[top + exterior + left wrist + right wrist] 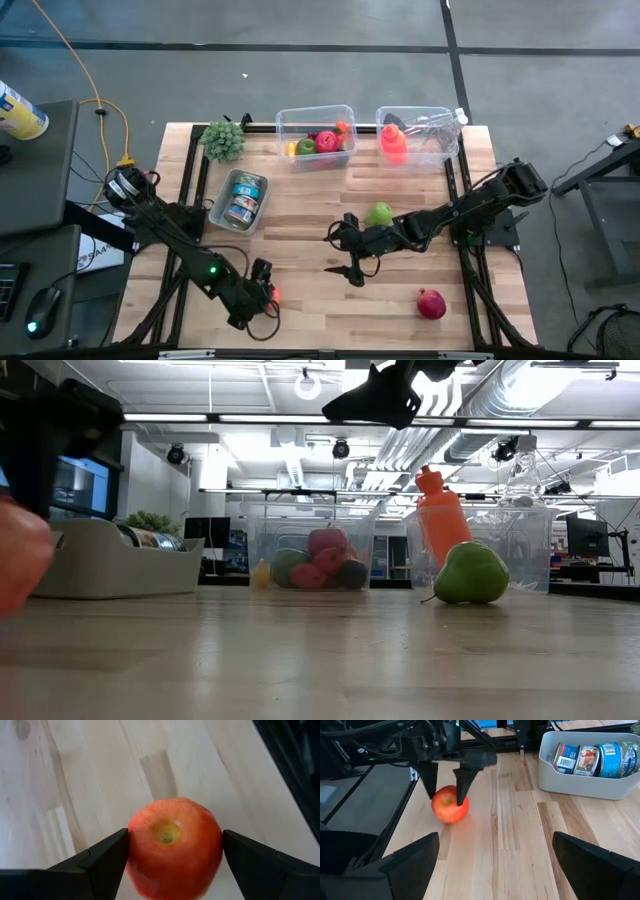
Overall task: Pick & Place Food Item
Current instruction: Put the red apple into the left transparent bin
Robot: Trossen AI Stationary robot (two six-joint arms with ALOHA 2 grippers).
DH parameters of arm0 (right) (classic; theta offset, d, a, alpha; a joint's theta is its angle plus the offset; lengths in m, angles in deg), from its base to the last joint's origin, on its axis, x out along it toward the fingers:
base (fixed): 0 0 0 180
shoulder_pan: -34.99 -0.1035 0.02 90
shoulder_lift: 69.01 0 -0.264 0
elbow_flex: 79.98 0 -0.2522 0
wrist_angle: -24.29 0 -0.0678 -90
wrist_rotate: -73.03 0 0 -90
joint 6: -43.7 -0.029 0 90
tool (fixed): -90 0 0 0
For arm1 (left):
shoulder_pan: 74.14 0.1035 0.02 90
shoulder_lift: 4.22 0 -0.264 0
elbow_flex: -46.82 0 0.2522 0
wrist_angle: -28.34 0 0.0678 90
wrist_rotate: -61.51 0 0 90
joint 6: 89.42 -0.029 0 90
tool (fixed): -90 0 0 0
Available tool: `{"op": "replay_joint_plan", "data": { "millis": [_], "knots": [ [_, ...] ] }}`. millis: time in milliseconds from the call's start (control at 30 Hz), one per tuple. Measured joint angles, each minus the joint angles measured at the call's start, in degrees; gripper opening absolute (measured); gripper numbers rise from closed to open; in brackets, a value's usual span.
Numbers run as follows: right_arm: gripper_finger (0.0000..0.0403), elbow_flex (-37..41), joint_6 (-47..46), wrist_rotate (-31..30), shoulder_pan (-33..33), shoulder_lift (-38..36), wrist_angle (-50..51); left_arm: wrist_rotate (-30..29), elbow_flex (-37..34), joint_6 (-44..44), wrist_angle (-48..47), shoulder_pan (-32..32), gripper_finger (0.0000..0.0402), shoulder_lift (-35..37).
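Observation:
A red apple (172,847) rests on the wooden table near its front left corner (272,294), stem hollow up. My left gripper (175,837) points steeply down over it, open, with one finger on each side of the apple and close against it; the right wrist view shows the same straddle around the apple (450,805). My right gripper (350,262) hangs open above the middle of the table, nothing between its fingers (495,855).
A green pear (380,213) lies mid-table and a dark red fruit (431,303) lies near the front right. Along the far edge stand a clear bin of fruit (315,135), a clear bin (425,135) with an orange bottle, and a green plant (223,140). A grey tray of cans (240,198) sits at left.

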Motion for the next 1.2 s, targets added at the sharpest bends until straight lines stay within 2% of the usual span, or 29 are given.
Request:
{"op": "replay_joint_plan", "data": {
  "millis": [133, 333, 700, 1000, 1200],
  "knots": [
    [0.0376, 0.0, -0.1, 0.0, 0.0, 0.0, 0.2, 0.1, -2.3, -0.2, 4.8, 0.4, 0.029, 0.0],
    [0.0376, 0.0, -0.1, 0.0, 0.0, 0.0, 0.5, 0.1, -2.4, -0.2, 4.8, 0.3, 0.0265, 0.0],
    [0.0376, 0.0, -0.1, 0.0, -0.3, 0.0, 0.6, 0.2, -2.5, 0.7, 4.7, 0.3, 0.0259, 0.7],
    [0.0376, 0.0, 5.9, -0.1, -6.9, 0.0, -5.3, -3.1, -3.0, 0.5, 3.1, 1.2, 0.0257, 9.4],
    [0.0376, 0.0, 10.1, -4.0, -13.1, 0.0, -6.5, -9.8, -2.7, -1.2, 8.2, 6.5, 0.0257, 16.0]
  ]
}}
